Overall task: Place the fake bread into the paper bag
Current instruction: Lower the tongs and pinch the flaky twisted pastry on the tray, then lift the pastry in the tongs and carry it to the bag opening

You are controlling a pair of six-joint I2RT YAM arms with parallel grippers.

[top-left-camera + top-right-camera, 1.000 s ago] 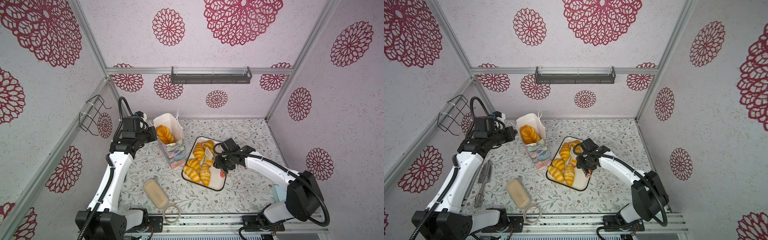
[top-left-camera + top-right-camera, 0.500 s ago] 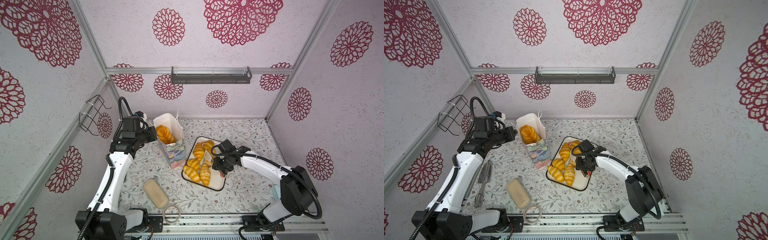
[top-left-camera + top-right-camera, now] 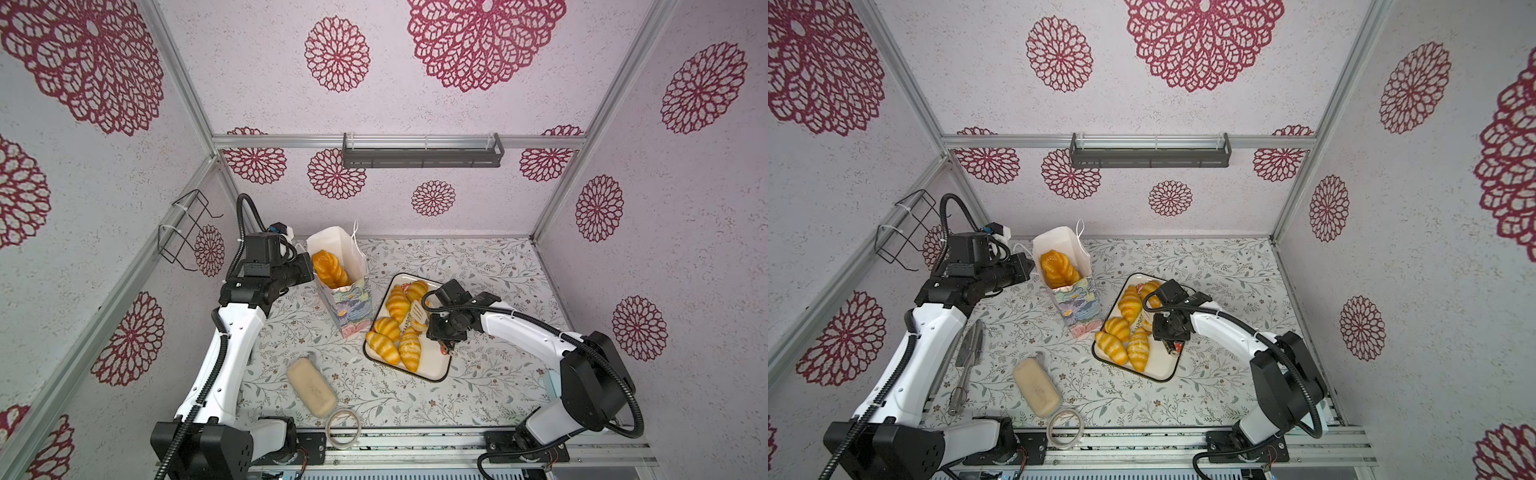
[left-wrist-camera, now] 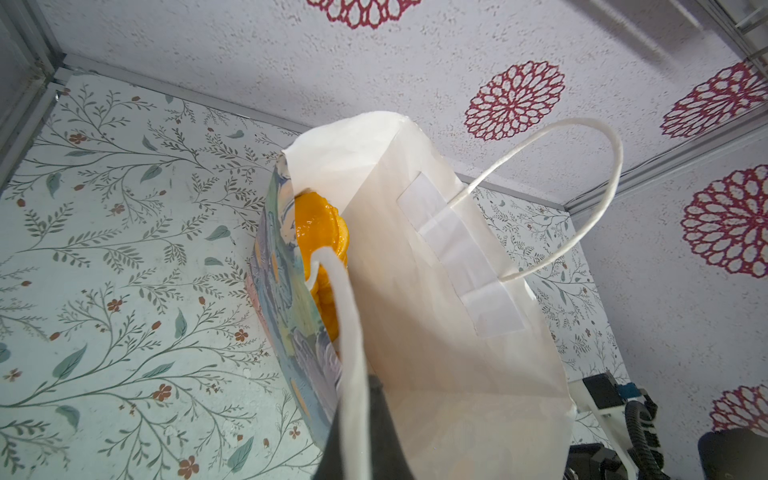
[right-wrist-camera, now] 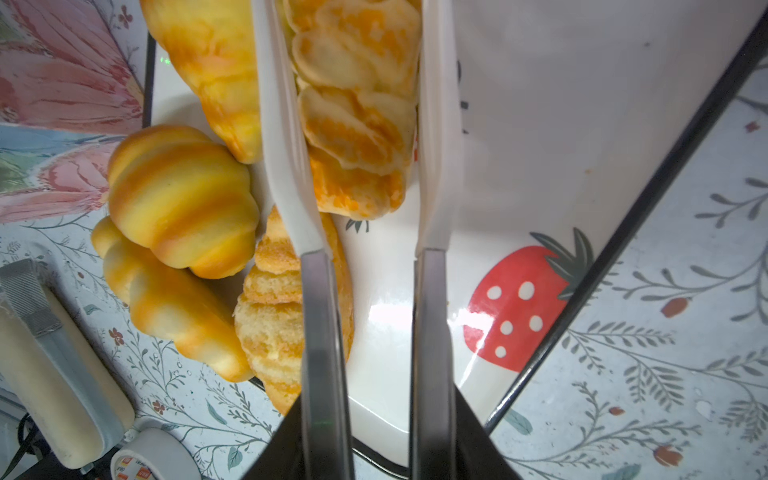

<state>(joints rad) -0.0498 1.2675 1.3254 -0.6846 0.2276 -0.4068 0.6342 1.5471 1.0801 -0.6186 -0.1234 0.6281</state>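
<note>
One piece of fake bread (image 5: 353,104), a flaky pastry, lies on the tray (image 5: 540,104) in the middle of the desk (image 3: 478,270). The white tips of the tongs (image 5: 432,166) flank it. The right pincer (image 5: 380,440) is clenched on the tongs' metal arms. Other croissants (image 3: 388,328) crowd its left side. The braided loaf (image 3: 330,268) stands inside the paper bag (image 3: 351,303), far-left of the tray. The left pincer (image 3: 305,270) is clenched on the bag's left rim.

Likely trouble: the glossy pastry could slip from the smooth tips, or a touching neighbour could be dragged off the tray.

The tray's lettering is half covered and seems to end in "berry". The red print on the tape roll (image 5: 141,465) is illegible.
</note>
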